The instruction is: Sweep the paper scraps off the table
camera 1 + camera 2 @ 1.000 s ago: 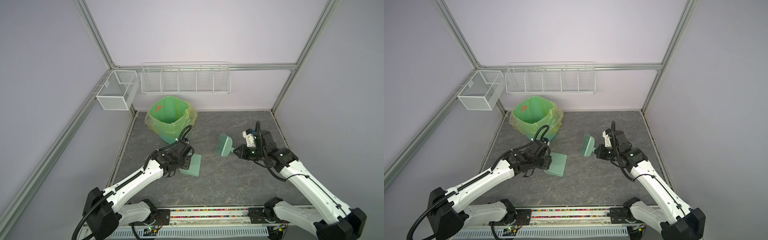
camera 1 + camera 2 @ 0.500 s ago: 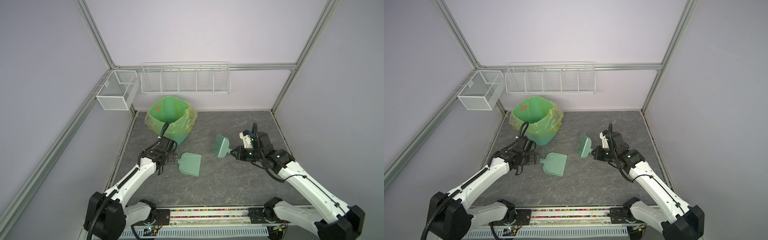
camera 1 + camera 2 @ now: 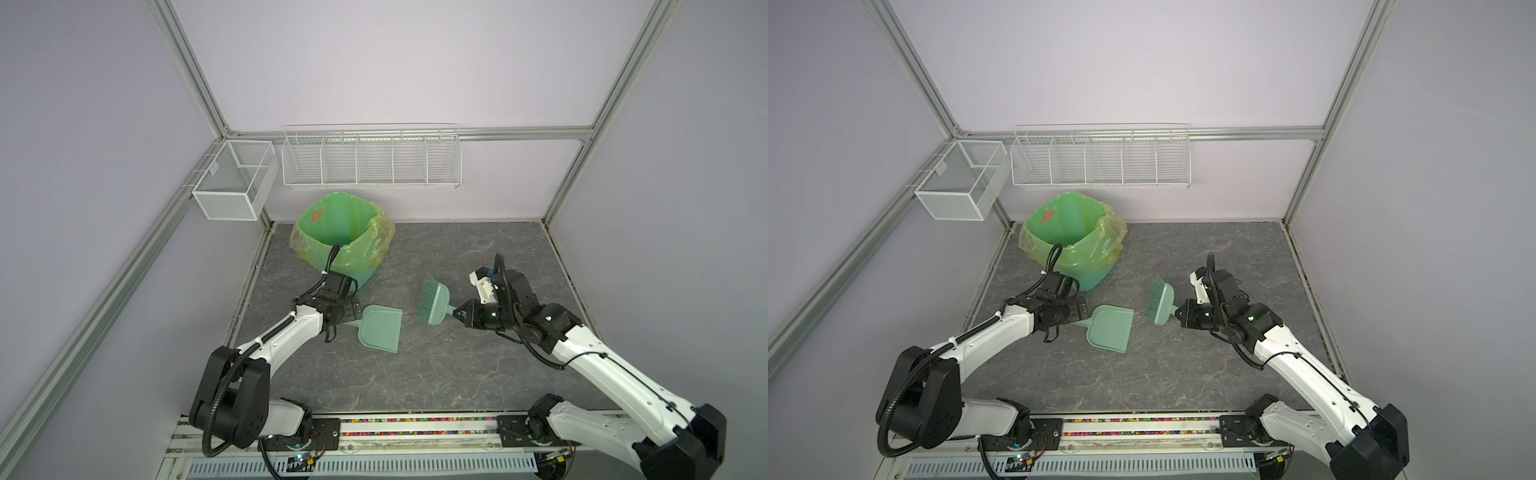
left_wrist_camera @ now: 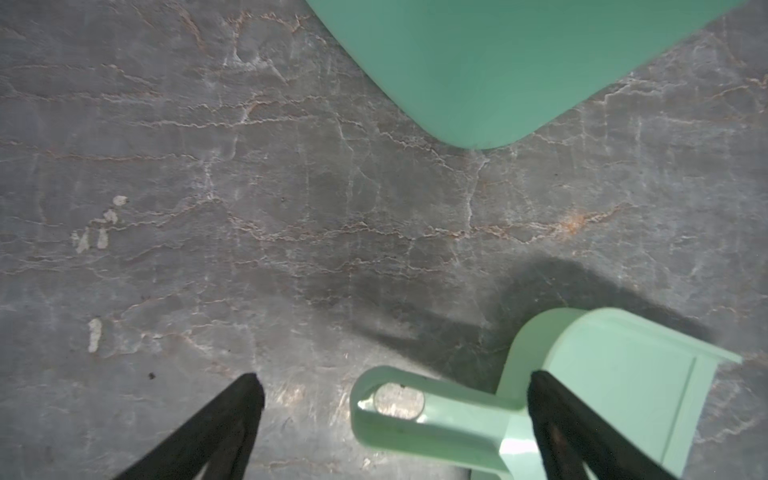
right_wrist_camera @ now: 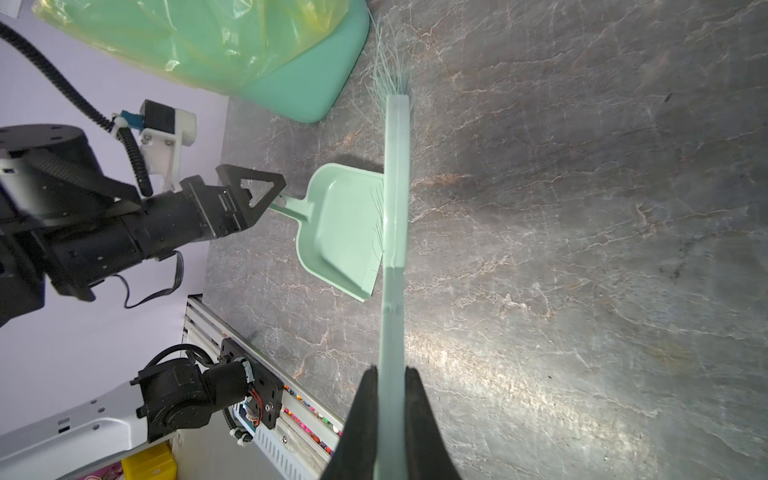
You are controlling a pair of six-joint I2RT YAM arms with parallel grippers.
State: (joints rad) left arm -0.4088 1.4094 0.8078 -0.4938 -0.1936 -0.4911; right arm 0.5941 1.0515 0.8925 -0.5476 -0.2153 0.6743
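Since no scraps show on the counter [image 3: 457,374], I'd guess sweeping's done: left hand [image 3: 351,312] gapes wide around the dustpan [image 3: 380,332] handle, right hand [image 3: 459,312] pinches the brush [image 3: 434,305] aloft.

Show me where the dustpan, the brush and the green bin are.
dustpan [image 3: 380,332], in a top view, middle of the pan's floor.
brush [image 3: 436,305], in a top view, plastic back of the head.
bin [image 3: 368,277], in a top view, lower outer wall.
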